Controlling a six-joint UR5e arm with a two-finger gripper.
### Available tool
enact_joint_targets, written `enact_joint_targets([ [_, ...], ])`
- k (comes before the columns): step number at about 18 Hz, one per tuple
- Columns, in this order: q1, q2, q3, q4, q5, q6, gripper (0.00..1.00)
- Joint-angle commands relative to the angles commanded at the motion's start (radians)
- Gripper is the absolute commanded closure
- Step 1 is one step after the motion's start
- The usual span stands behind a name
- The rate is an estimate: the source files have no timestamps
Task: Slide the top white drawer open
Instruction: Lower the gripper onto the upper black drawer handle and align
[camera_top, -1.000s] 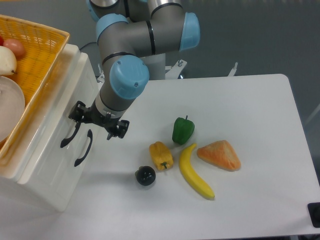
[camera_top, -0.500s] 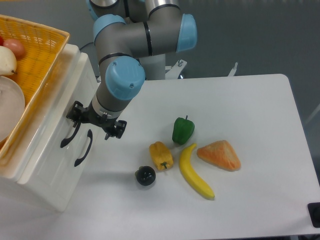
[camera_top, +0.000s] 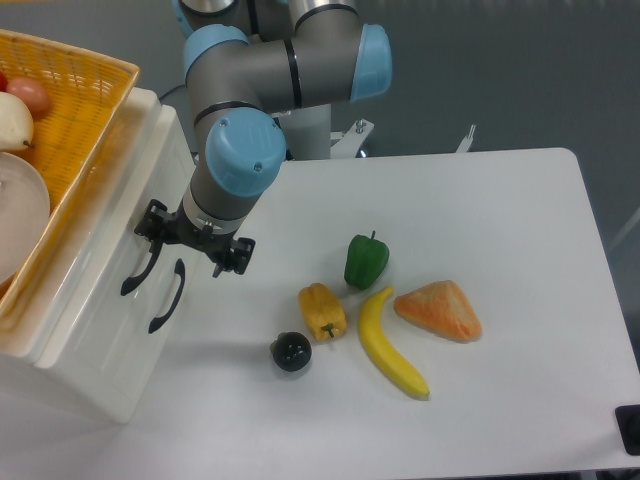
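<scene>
Reaching at the upper handle

Sitting shut in the white cabinet (camera_top: 95, 330) at the table's left edge, the top white drawer (camera_top: 110, 250) shows its curved black handle (camera_top: 140, 272) just under the gripper (camera_top: 195, 243). Its fingers are spread, one at the handle's upper end, the other over the table (camera_top: 480, 250). The arm (camera_top: 250, 100) bends down from behind, wrist angled toward the cabinet front. A lower handle (camera_top: 167, 296) lies beside.

The arm (camera_top: 262, 75) is built of smooth grey metal tubes joined by round joints with glossy light-blue caps, thin black seams ringing each joint, and it ends beyond a white wrist ring in a small black pincer (camera_top: 194, 240) of angular, blocky parts.
</scene>
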Motion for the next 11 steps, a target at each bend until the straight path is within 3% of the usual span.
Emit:
enact_joint_targets([
  [11, -0.015, -0.005, -0.002, 0.003, -0.005, 0.0, 0.0],
])
